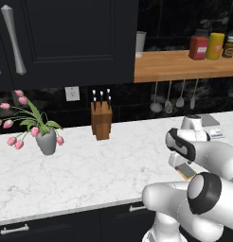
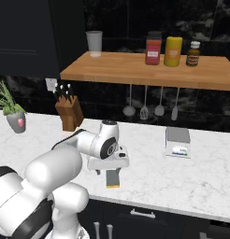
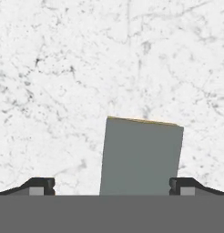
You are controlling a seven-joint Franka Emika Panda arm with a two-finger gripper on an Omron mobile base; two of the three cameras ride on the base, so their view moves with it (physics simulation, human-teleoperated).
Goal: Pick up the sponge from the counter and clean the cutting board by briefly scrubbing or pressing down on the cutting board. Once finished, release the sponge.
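Note:
The sponge (image 3: 140,157), a small flat pad with a dark grey top and a yellow-tan edge, lies on the white marble counter (image 3: 63,68). It is near the counter's front edge (image 2: 113,178), partly behind my arm in the left base view (image 1: 187,170). My gripper (image 3: 111,187) hangs straight above it and is open. One fingertip (image 3: 41,185) stands over an edge of the sponge and the other well clear of it, neither touching it. From the right base view the hand (image 2: 109,163) sits just over the pad. The cutting board is out of view.
A knife block (image 2: 70,112) stands at the back left, with a vase of pink tulips (image 1: 46,141) further left. A grey kitchen scale (image 2: 177,142) sits to the right. Ladles hang (image 2: 145,109) under a wooden shelf (image 2: 112,70) holding jars.

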